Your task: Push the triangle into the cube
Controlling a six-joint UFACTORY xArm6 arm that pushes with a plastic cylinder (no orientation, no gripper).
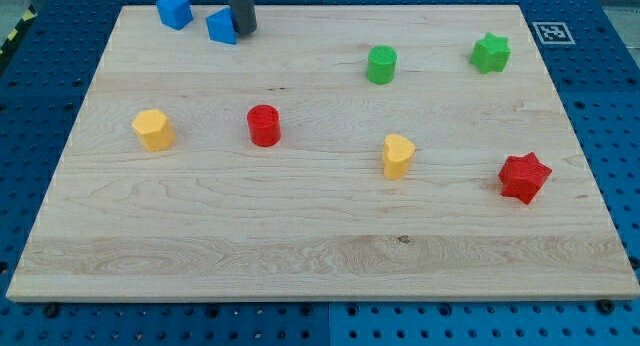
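A blue triangle [221,27] lies near the view's top left of the wooden board [320,246]. A blue cube [174,10] sits just to its left, a small gap apart, at the board's top edge. My tip [244,32] stands right against the triangle's right side; the dark rod rises out of the view's top.
A yellow hexagon block [153,129] and a red cylinder [264,125] sit at mid left. A yellow heart block [397,155] is right of centre. A green cylinder [381,64] and a green star [490,53] are at the top right. A red star [524,177] is at the right.
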